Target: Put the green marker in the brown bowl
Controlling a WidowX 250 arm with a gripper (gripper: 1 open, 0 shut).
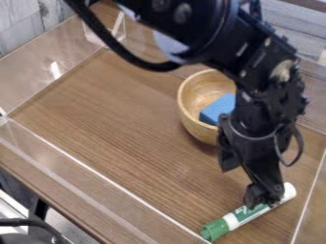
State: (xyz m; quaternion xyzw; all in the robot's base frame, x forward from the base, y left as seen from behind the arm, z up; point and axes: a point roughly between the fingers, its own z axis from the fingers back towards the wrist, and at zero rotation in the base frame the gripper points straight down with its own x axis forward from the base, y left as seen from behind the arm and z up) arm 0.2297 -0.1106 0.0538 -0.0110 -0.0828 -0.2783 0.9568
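The green marker (pixel 235 221) lies flat on the wooden table near the front right, its green cap toward the lower left and its white barrel toward the upper right. My gripper (pixel 264 198) points straight down right over the barrel's middle, jaws open, fingertips close to or at the marker; I cannot tell if they touch. The brown bowl (pixel 195 99) stands behind it at the right. A blue block (pixel 216 106) lies inside the bowl, partly hidden by the arm.
Clear plastic walls (pixel 38 143) ring the wooden table (pixel 114 114) on the left, front and back. The black arm (pixel 192 33) reaches in from the top and covers the bowl's right side.
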